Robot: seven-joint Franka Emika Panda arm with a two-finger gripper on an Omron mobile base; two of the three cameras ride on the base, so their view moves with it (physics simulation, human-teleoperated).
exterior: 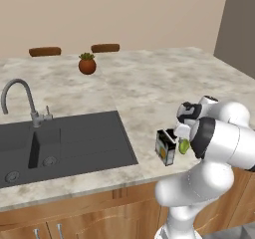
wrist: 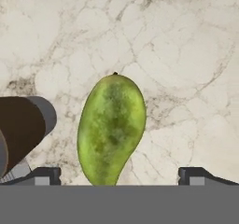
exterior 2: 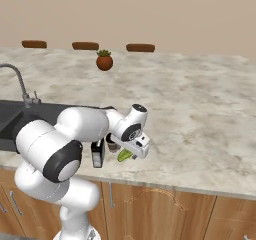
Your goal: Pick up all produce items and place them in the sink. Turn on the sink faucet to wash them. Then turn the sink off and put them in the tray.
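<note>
The marble counter (exterior: 149, 88) spread wide, with the dark sink (exterior: 64, 143) sunk in at the arm's left and the gooseneck sink faucet (exterior: 17, 96) at its back edge. Near the counter's front edge, well right of the sink, the gripper (wrist: 119, 174) hung low over the produce item (wrist: 111, 129), a yellow-green mango-like fruit lying flat on the marble. The fingertips (wrist: 44, 175) stood wide apart, one either side of its narrow end, nothing held. To take it well, I judged, the hand should drop further so the pads met the fruit's fuller middle, then close squarely. A small dark box (exterior: 166, 146) stood just beside, so the descent needed to stay clear of it. It bore a yellow mark; no writing was legible.
</note>
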